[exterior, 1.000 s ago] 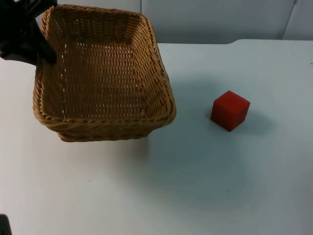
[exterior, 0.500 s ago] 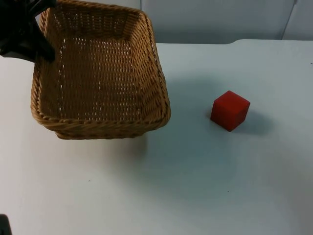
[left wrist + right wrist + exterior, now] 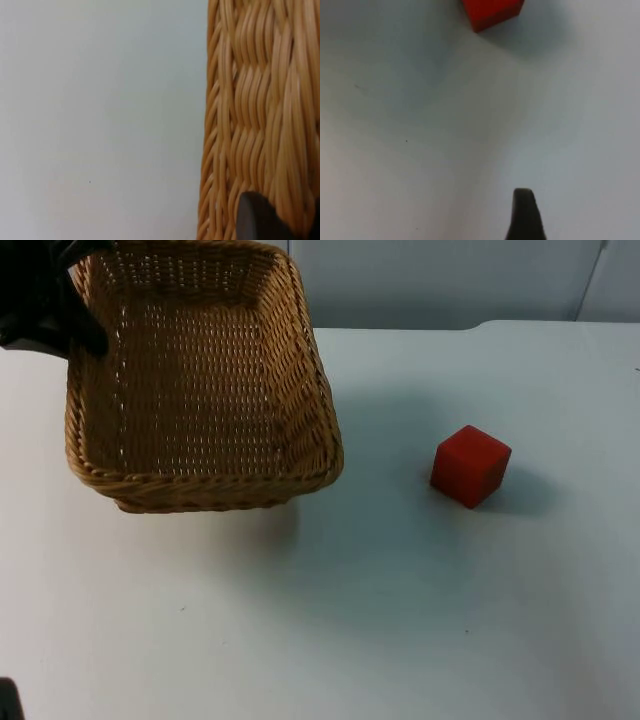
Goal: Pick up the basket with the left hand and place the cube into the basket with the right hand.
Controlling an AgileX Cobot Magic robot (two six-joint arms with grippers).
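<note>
A woven wicker basket [image 3: 200, 390] hangs at the table's back left, its near rim tipped slightly, casting a shadow on the white table below. My left gripper [image 3: 78, 332] is shut on the basket's left rim near the far corner. In the left wrist view the basket's woven wall [image 3: 255, 110] runs close beside a black fingertip [image 3: 256, 220]. A red cube [image 3: 470, 466] rests on the table at the right, apart from the basket. My right gripper [image 3: 522, 217] hovers over bare table a short way from the red cube [image 3: 490, 12], touching nothing.
The grey partition wall [image 3: 450, 280] closes off the table behind the basket and cube. White table top [image 3: 380, 620] stretches between the basket and the cube and toward the front edge.
The basket, held by my left gripper, has drifted a little left and back. The cube has not moved.
</note>
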